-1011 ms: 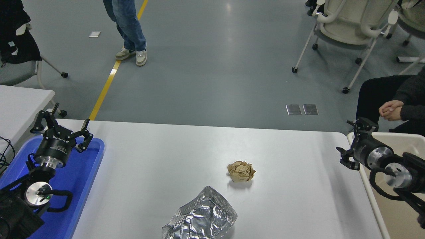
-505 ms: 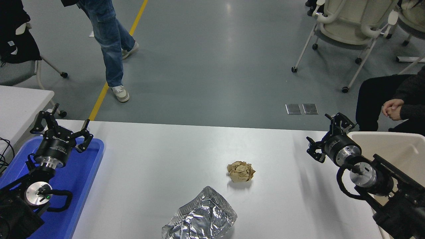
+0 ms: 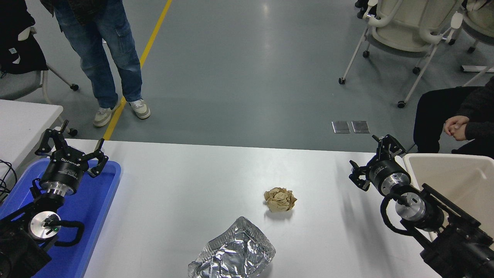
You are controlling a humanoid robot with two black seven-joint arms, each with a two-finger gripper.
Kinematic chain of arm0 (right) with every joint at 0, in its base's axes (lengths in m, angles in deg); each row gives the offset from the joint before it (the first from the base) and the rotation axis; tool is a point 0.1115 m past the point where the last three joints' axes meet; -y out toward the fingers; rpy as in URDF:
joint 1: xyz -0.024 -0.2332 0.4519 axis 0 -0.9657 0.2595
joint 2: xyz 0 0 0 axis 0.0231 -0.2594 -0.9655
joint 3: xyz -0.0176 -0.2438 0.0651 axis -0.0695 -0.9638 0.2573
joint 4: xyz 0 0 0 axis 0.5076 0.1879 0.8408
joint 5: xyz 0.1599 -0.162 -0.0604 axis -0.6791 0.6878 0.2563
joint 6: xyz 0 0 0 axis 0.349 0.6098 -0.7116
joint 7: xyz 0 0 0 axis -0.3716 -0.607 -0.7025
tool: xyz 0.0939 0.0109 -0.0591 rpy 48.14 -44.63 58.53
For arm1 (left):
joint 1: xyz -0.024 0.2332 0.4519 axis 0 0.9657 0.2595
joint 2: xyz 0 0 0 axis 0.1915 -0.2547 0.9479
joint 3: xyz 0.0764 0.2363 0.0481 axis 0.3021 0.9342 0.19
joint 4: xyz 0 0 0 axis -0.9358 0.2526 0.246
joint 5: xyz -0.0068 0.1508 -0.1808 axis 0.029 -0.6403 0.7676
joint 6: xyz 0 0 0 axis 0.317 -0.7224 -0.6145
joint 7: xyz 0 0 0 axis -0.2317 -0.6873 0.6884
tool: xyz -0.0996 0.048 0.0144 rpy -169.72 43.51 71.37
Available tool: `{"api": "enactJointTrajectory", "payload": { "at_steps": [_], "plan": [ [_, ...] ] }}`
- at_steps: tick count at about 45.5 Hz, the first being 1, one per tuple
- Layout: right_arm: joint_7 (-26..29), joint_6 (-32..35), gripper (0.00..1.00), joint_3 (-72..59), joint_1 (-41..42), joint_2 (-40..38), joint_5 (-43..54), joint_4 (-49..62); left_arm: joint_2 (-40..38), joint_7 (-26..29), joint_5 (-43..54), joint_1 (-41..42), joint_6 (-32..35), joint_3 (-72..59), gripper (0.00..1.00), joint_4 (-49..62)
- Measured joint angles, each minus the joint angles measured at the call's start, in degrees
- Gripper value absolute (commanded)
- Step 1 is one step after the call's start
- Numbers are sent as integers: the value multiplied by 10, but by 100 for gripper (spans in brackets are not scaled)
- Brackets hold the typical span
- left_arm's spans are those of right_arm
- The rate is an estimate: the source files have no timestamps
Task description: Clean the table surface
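The table surface is a wide white top with rounded corners. A crumpled brown paper ball lies near its middle. A crumpled silver foil wrapper lies at the front edge. My right gripper is open and empty, above the table's right part, well to the right of the paper ball. My left gripper is open and parked at the lower left over the blue tray.
A cream bin stands at the table's right end. A smaller white table is at the left. A person in jeans stands beyond the far left edge. A seated person's clasped hands are at the right. Wheeled chairs stand behind.
My right arm has swung left from over the bin to above the table's right part. The person in jeans has walked closer and to the left. The left arm has not moved.
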Motion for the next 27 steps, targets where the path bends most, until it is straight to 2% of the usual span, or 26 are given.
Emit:
{"api": "enactJointTrajectory", "payload": {
  "at_steps": [17,27],
  "plan": [
    [-1,32,98,-85,6,-119,147,-124,0,0,0,0,0,0,100,0],
    [-1,50,99,-172,17,-207,277,-194,0,0,0,0,-1,0,100,0]
  ]
}}
